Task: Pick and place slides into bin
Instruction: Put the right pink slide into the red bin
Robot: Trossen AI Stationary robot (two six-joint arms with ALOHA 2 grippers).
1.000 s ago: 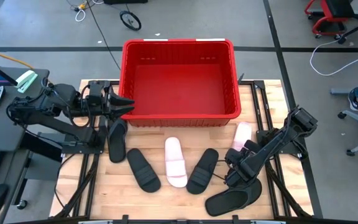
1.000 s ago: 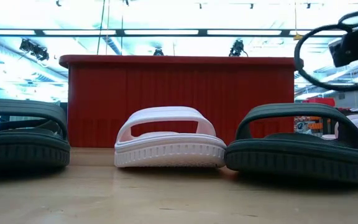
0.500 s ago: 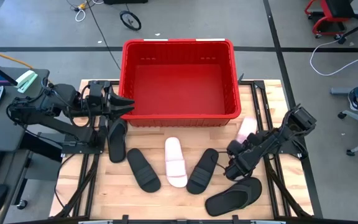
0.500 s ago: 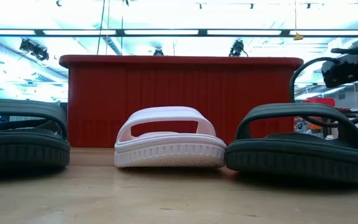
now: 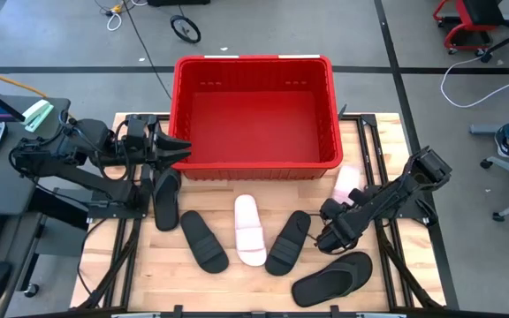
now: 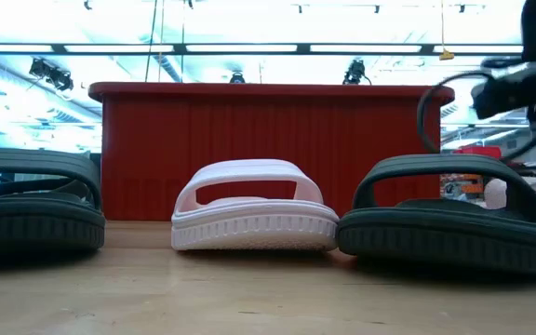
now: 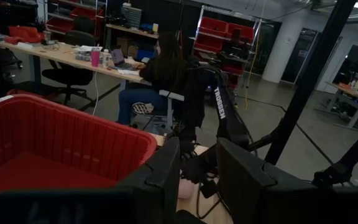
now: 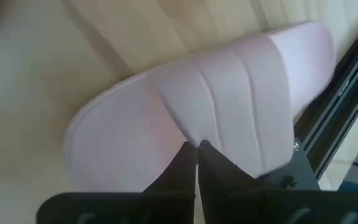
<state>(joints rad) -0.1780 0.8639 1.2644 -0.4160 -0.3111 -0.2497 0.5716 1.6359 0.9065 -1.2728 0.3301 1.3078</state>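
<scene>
Two pale pink slides and several black slides lie sole-down on the wooden table, in front of the red bin (image 5: 253, 60). One pink slide (image 5: 249, 230) lies in the middle. The other pink slide (image 5: 347, 180) lies at the right, its near half under my right arm. My right gripper (image 8: 196, 146) is shut at that slide's strap (image 8: 235, 87). My left gripper (image 5: 180, 148) hovers open by the bin's near left corner, touching nothing. My right gripper's fingertips meet on the open edge of the pink slide's strap (image 8: 180, 124), where the strap arches over the footbed. The fingers slant down onto it from above. The slide rests on the table beside the right rail. The fingers hide how much strap lies between them.
Black slides lie at the left (image 5: 166, 199), left of centre (image 5: 203, 240), right of centre (image 5: 288, 241) and at the near right (image 5: 332, 278). The table's black right rail (image 8: 331, 93) runs close by the held slide. A person (image 7: 160, 68) sits at a desk beyond the table.
My right gripper has drawn a little toward the far edge over the right pink slide and has shut at its strap. The slide's far end swung slightly toward the right and back. The other slides have stayed put.
</scene>
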